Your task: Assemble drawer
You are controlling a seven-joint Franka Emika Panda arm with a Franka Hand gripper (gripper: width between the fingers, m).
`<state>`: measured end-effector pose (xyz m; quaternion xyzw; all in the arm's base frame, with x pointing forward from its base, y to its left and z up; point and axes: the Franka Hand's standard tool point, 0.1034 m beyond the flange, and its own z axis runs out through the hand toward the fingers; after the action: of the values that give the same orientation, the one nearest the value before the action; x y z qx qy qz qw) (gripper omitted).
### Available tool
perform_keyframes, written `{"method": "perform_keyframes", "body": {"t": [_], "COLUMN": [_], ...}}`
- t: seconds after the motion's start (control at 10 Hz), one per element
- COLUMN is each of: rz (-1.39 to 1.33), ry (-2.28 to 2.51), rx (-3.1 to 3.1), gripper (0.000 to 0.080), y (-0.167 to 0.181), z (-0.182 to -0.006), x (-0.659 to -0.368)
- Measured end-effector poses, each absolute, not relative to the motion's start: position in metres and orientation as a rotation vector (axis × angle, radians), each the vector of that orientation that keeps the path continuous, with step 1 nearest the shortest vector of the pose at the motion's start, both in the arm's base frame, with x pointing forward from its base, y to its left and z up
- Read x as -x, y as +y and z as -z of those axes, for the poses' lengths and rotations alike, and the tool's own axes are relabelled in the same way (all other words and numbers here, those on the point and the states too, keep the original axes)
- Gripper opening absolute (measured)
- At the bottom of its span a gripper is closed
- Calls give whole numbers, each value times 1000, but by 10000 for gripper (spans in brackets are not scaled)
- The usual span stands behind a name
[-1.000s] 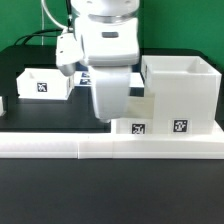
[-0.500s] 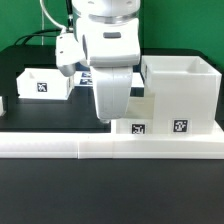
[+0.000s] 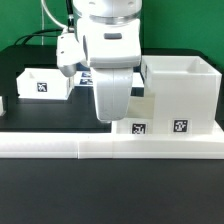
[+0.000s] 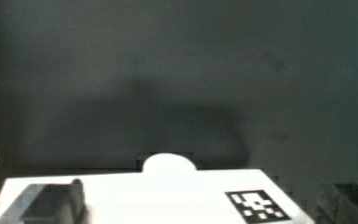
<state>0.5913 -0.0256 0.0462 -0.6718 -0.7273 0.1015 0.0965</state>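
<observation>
**Panda arm poised over drawer tray**

The gripper (image 3: 113, 118), jaws spread wide, hangs low over a small tray (image 4: 158, 190) whose round knob (image 4: 167, 162) shows in the wrist view. The tray lies against the long rail (image 3: 60, 146) by the table's (image 3: 30, 112) near edge, touching the large drawer shell (image 3: 180, 90). A second tray (image 3: 42, 84) sits nearer the far edge

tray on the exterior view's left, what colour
The tray is white with a black-and-white tag; best in the exterior view.
</observation>
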Motion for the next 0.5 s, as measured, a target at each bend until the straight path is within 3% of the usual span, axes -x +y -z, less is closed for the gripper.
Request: {"method": "perform_keyframes", "body": {"t": [0.5], "rz": [-358], "ry": [-1999], "rx": [2183], "gripper": [649], "y": [-18], "z": [-46], "x": [-592]}}
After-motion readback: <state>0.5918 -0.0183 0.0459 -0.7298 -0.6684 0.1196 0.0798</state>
